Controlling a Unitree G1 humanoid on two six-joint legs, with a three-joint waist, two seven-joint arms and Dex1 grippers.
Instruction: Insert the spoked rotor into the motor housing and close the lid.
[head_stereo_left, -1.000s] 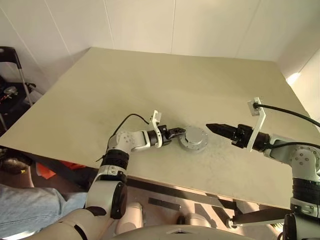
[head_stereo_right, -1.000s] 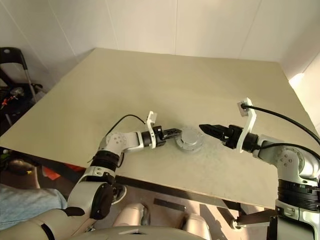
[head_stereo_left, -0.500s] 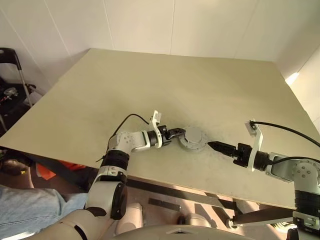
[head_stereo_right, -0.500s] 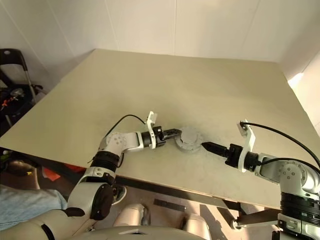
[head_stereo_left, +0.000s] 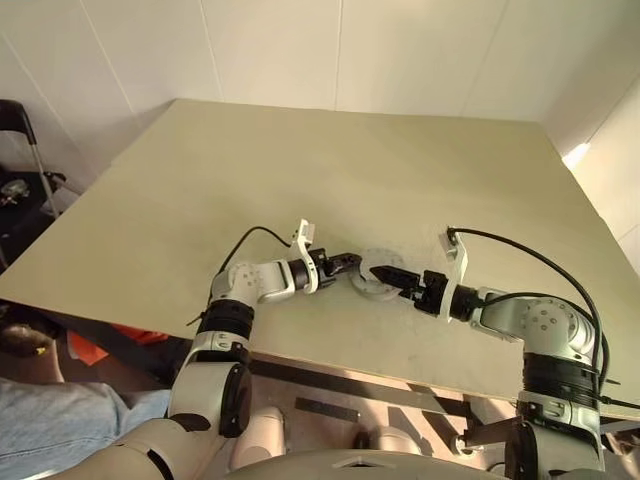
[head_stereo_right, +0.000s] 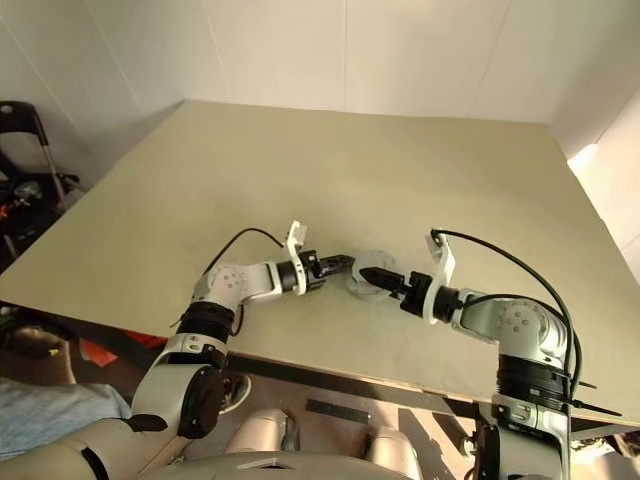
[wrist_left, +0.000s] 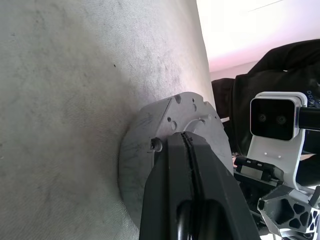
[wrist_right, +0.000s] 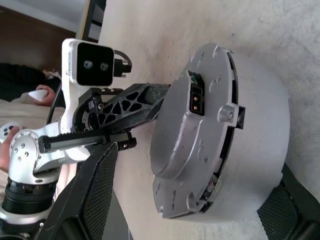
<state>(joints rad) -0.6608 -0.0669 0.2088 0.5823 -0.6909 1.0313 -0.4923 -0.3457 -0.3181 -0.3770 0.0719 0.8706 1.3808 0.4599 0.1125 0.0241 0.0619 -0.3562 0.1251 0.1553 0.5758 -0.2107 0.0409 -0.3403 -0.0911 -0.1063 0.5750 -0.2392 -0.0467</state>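
The right gripper (wrist_right: 190, 200) stands wide, its fingers (wrist_right: 95, 185) straddling the motor housing (wrist_right: 260, 145), whose lid (wrist_right: 185, 135) sits slightly askew on top. Opposite, the left gripper (head_stereo_left: 345, 265), fingers pressed together, touches the housing's rim. The assembly lies near the table's (head_stereo_left: 300, 170) front edge; bare tabletop stretches beyond.

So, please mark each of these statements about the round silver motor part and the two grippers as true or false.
1. The left gripper is shut. True.
2. The round silver motor housing stands on the beige table. True.
3. The flat silver-grey lid lies apart from the housing. False: it sits on the housing.
4. The right gripper is shut. False: its fingers stand open on either side of the housing.
5. The left gripper is far from the housing. False: it is at its rim.
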